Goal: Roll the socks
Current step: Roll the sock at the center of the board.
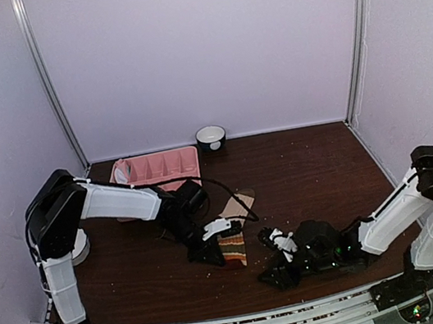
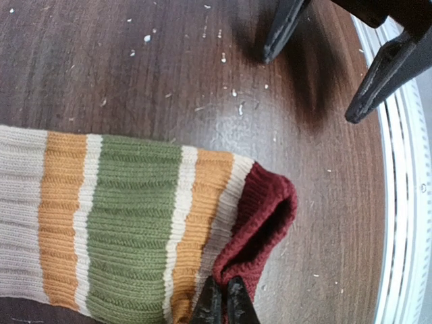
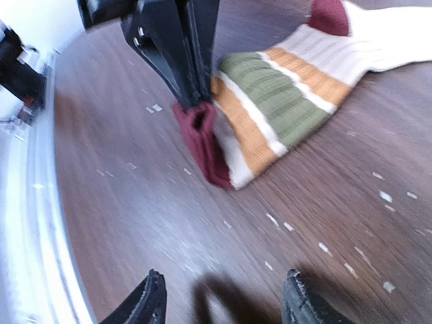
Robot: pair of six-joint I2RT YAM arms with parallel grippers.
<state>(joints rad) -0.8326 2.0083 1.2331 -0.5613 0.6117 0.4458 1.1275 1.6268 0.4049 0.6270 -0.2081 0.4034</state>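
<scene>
Down on the table [image 2: 135, 61] we've got the striped sock [image 2: 135, 223] stretched out, our left gripper [image 2: 225, 300] pinching its maroon cuff. Our right gripper [image 3: 223, 297] hangs just beside it, fingers spread, holding nothing.

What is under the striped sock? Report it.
Brown table shows around the striped sock; whatever lies beneath is covered. The left end effector pinches its maroon cuff.

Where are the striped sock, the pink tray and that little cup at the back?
striped sock [image 2: 128, 223]: left wrist view, on its green band.
pink tray [image 1: 161, 155]: top view, on its far rim.
little cup [image 1: 210, 135]: top view, on its white inside.
</scene>
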